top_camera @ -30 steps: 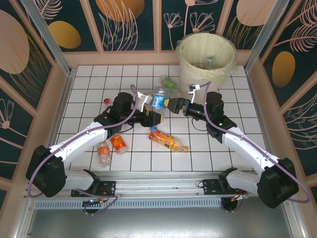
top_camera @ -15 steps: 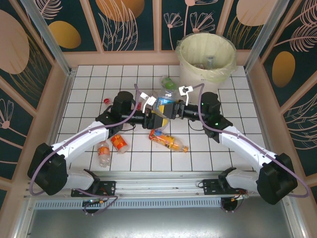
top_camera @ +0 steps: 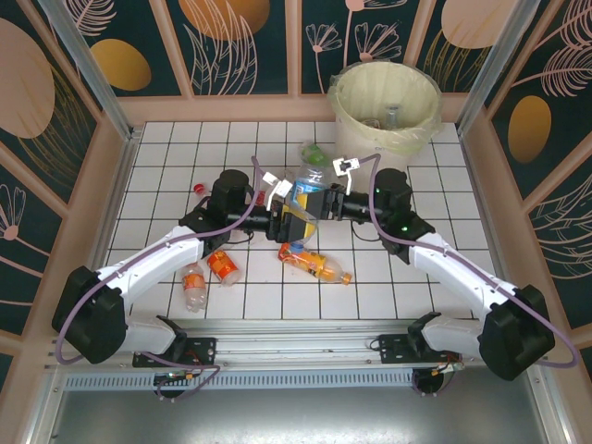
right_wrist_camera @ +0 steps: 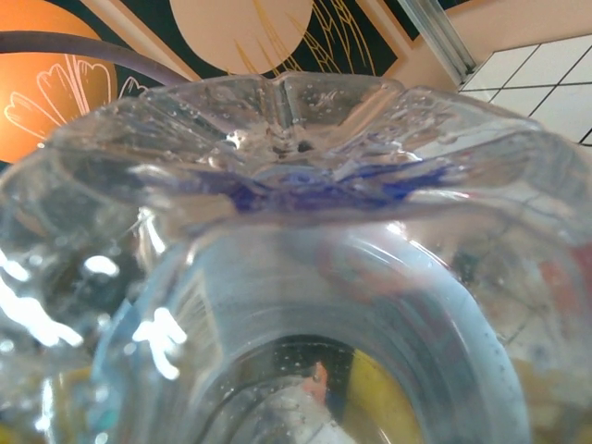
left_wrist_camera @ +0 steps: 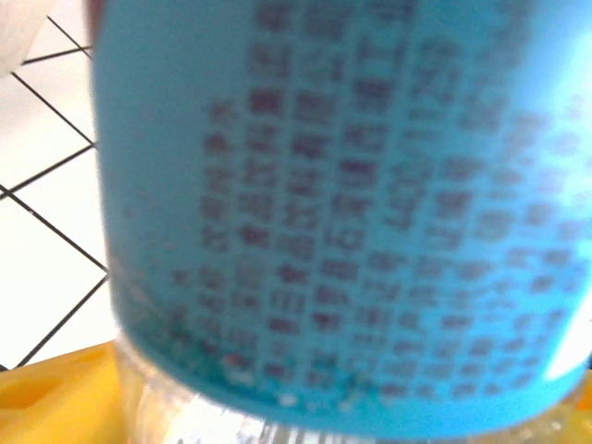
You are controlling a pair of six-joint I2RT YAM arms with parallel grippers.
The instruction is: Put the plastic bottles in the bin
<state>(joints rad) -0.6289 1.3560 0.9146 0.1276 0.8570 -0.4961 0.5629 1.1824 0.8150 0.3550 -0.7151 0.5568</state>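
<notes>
A clear bottle with a blue label (top_camera: 306, 186) hangs above the middle of the table between both grippers. My right gripper (top_camera: 321, 200) comes from the right and is shut on it; the bottle's clear ribbed base (right_wrist_camera: 296, 176) presses up against the right wrist camera. My left gripper (top_camera: 288, 205) stands open around the label (left_wrist_camera: 351, 185) from the left. The bin (top_camera: 344, 93), white with a pale yellow liner, stands at the back right with a bottle (top_camera: 391, 116) inside. An orange bottle (top_camera: 316, 264) lies just below the grippers.
Two small orange-labelled bottles (top_camera: 194, 283) (top_camera: 223, 267) lie beside the left forearm. A green-labelled bottle (top_camera: 314, 153) rests near the bin's foot, and a red cap (top_camera: 199, 188) lies at the left. Wooden walls enclose the tiled table (top_camera: 166, 157).
My right gripper moved left onto the blue-labelled bottle and closed on it. My left gripper's jaws widened around the same bottle.
</notes>
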